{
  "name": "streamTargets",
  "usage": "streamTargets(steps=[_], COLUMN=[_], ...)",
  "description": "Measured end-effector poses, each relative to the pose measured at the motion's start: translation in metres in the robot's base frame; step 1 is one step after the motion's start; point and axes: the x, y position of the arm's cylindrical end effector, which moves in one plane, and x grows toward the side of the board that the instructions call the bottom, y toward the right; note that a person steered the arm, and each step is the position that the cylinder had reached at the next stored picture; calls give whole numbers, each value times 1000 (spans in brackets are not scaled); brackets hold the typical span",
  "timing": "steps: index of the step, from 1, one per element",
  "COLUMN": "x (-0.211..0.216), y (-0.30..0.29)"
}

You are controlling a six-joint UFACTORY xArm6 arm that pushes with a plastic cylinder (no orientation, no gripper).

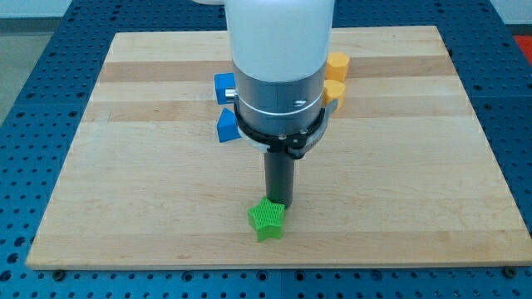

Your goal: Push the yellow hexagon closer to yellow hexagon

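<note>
Two yellow hexagon blocks stand near the view's top, right of centre: one (337, 64) above, the other (335, 94) just below it, close together and partly hidden by the arm. My tip (279, 202) is far below them, at the upper edge of a green star block (267, 219); whether it touches the star I cannot tell.
Two blue blocks sit left of the arm: a cube (224, 88) and a triangular one (227, 125) below it. The arm's white and grey body (278, 75) hides the board's middle. The wooden board (125, 183) lies on a blue perforated table.
</note>
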Motion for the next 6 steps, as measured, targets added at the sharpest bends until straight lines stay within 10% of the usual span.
streamTargets(steps=[3,6], x=[-153,-207], y=[74,75])
